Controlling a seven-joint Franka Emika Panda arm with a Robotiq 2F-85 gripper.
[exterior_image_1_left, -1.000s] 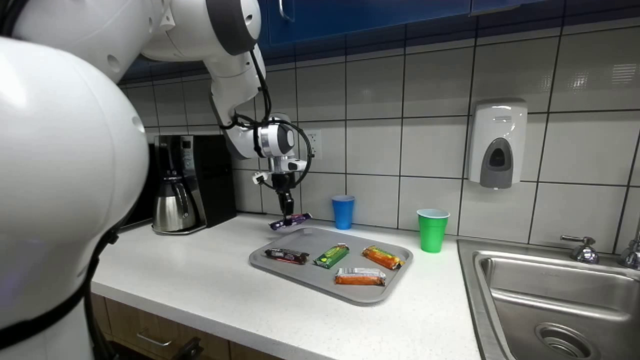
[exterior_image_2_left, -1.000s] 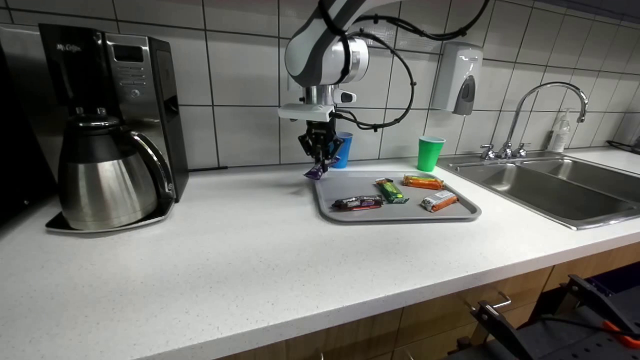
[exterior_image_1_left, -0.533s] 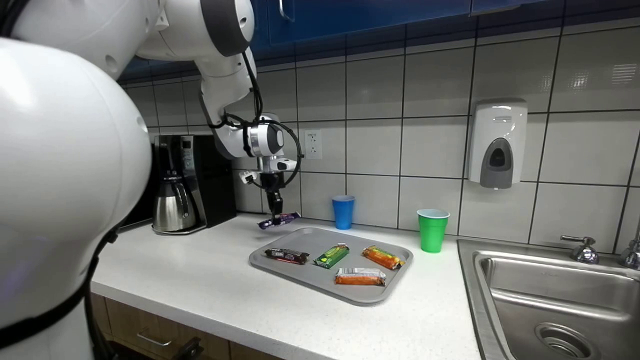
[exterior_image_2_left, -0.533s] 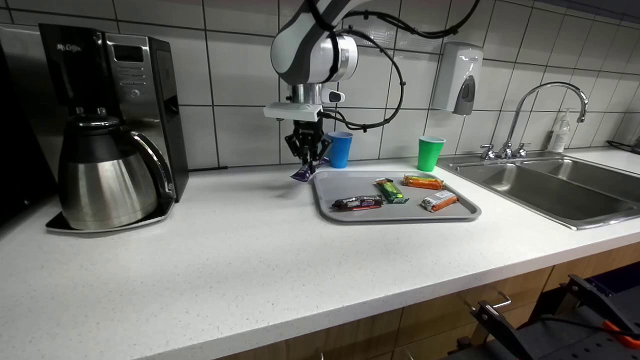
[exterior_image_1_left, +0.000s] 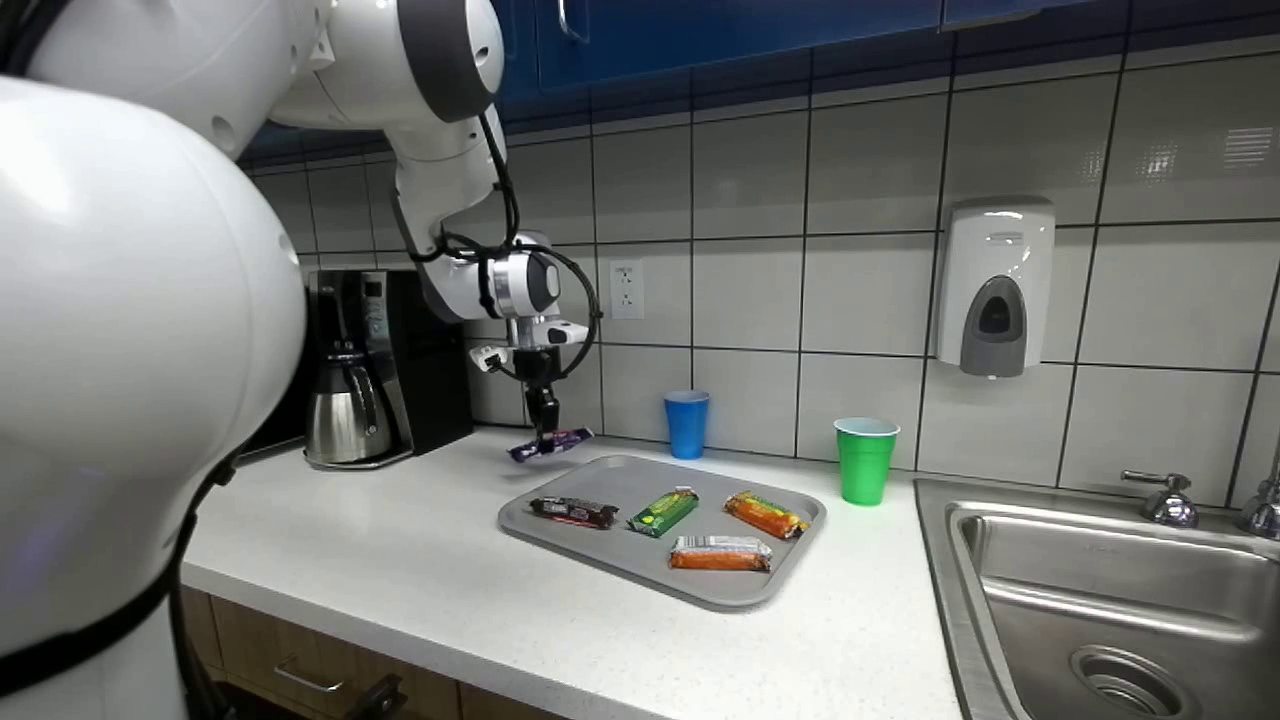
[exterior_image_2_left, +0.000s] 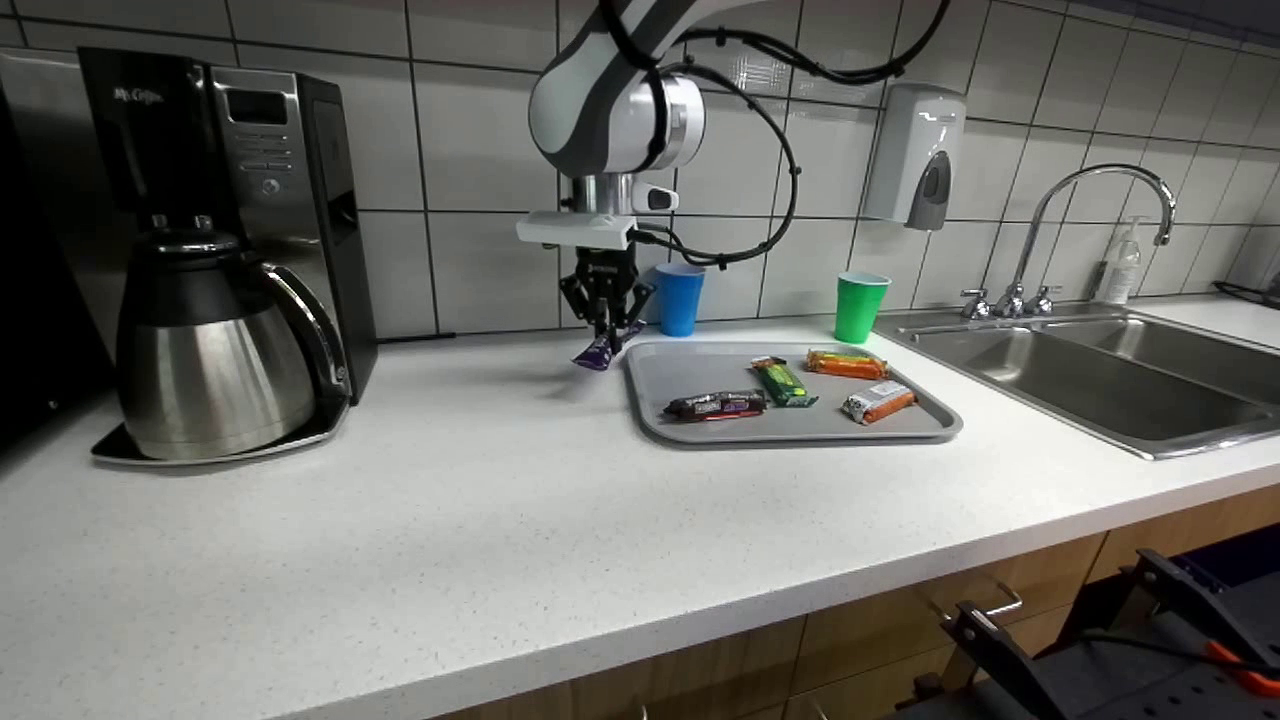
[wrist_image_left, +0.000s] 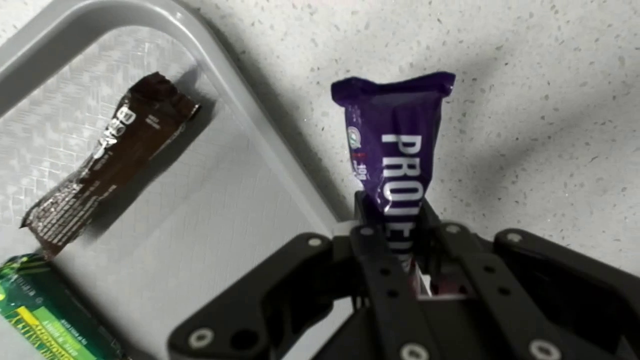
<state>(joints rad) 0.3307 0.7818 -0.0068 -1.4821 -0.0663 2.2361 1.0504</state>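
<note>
My gripper (wrist_image_left: 397, 206) is shut on a purple wrapped bar (wrist_image_left: 400, 120) lettered "PROTEIN", gripped around its middle in the wrist view. One end of the wrapper sticks out past the fingertips; the far part is hidden by the fingers. In both exterior views the purple bar (exterior_image_1_left: 570, 439) hangs a little above the counter, beside the left back corner of a grey tray (exterior_image_2_left: 690, 365). On the tray lie a dark brown bar (wrist_image_left: 112, 155), a green bar (exterior_image_1_left: 663, 511), an orange-yellow bar (exterior_image_1_left: 766, 514) and a white-and-orange bar (exterior_image_1_left: 720, 553).
Behind the tray, a blue cup (exterior_image_1_left: 687, 425) stands close to the tiled wall. A green cup (exterior_image_1_left: 865, 460) is by the sink (exterior_image_2_left: 1050, 370). To the left stands a coffee maker (exterior_image_2_left: 290, 200) with a steel carafe (exterior_image_2_left: 215, 350). Blue cabinets (exterior_image_1_left: 720, 35) hang overhead.
The gripper and the purple bar have shifted left in both exterior views, away from the tray's edge, in the last half second. The bars on the tray stay put.
</note>
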